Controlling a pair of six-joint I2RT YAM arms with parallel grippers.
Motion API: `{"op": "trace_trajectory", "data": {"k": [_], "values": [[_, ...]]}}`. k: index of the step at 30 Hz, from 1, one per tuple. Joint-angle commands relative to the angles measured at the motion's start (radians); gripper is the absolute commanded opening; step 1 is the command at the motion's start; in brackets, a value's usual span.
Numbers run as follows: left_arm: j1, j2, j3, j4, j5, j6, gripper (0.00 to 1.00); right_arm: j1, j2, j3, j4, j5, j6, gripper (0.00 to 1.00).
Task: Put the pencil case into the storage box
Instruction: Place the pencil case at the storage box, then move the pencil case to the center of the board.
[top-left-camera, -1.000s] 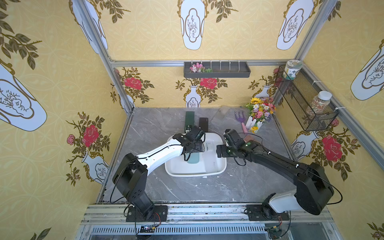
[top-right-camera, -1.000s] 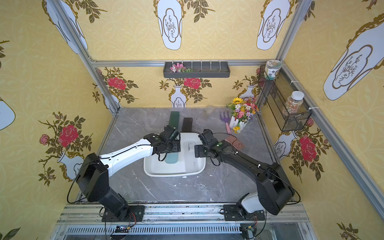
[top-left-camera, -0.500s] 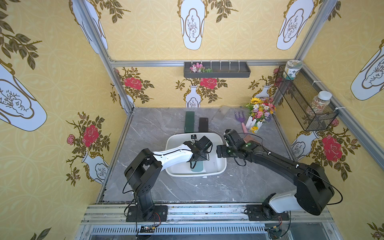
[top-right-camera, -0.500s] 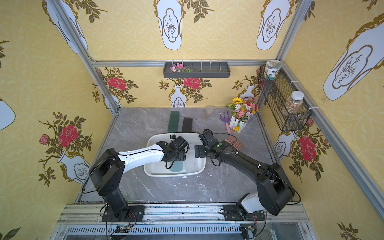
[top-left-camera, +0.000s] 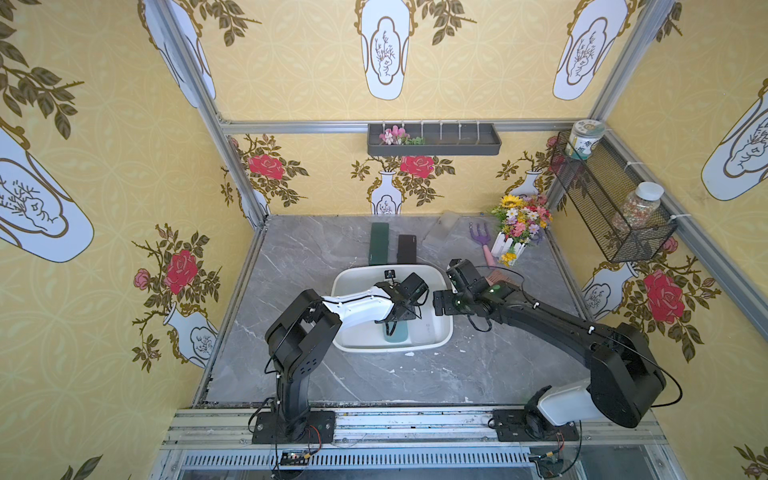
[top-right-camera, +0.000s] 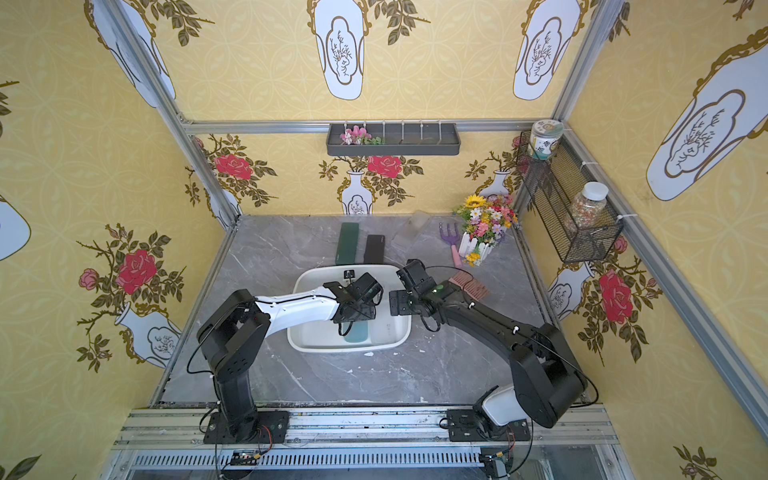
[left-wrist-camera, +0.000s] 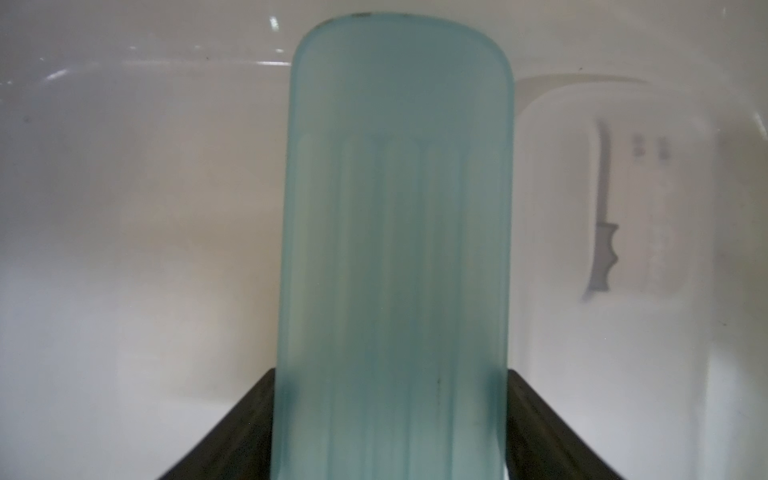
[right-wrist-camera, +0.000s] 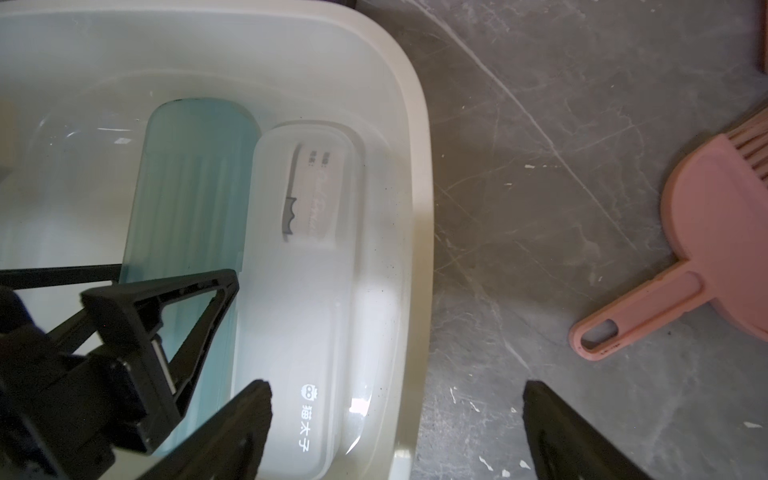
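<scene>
One teal pencil case (left-wrist-camera: 395, 208), clamped in the left gripper (left-wrist-camera: 390, 374), is beside a white case (right-wrist-camera: 299, 291) marked 猫太子; right gripper (right-wrist-camera: 397, 388) gapes.

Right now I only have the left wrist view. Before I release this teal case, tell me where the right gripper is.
Observer: The right gripper hangs open and empty above the storage box's rim on its own arm's side, apart from the left gripper.
Operator: Confirm the case sits inside the box.
Observer: From above, the teal pencil case lies within the walls, lengthwise beside the white pencil case.
Operator: Report any cases outside the box.
Observer: A dark green case and a black case lie side by side on the table just beyond the far rim.
</scene>
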Motion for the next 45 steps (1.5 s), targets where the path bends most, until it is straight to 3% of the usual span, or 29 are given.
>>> {"op": "trace_trajectory", "data": {"k": [1, 4, 10, 17, 21, 26, 33, 45], "values": [[0.003, -0.002, -0.012, 0.010, -0.030, -0.003, 0.81, 0.001, 0.007, 0.009, -0.010, 0.014, -0.001, 0.97], [0.001, -0.028, -0.026, 0.019, -0.031, -0.006, 0.93, 0.000, 0.009, 0.008, -0.007, 0.015, 0.000, 0.97], [0.001, -0.080, -0.033, 0.019, -0.023, 0.003, 1.00, -0.008, 0.006, 0.007, -0.007, 0.015, -0.001, 0.97], [-0.012, -0.121, -0.032, 0.010, -0.021, 0.016, 1.00, -0.030, 0.025, 0.067, -0.025, 0.015, -0.023, 0.97], [-0.008, -0.181, -0.021, -0.040, -0.087, 0.027, 1.00, -0.067, 0.073, 0.181, -0.047, 0.004, -0.059, 0.97], [0.052, -0.245, -0.008, -0.093, -0.144, 0.093, 1.00, -0.127, 0.214, 0.367, -0.059, -0.018, -0.058, 0.97], [0.201, -0.309, -0.103, -0.003, -0.084, 0.182, 1.00, -0.178, 0.507, 0.691, -0.144, -0.005, -0.034, 0.97], [0.213, -0.256, -0.142, 0.110, -0.050, 0.264, 1.00, -0.321, 0.869, 1.017, -0.139, -0.018, 0.079, 0.97]]}}
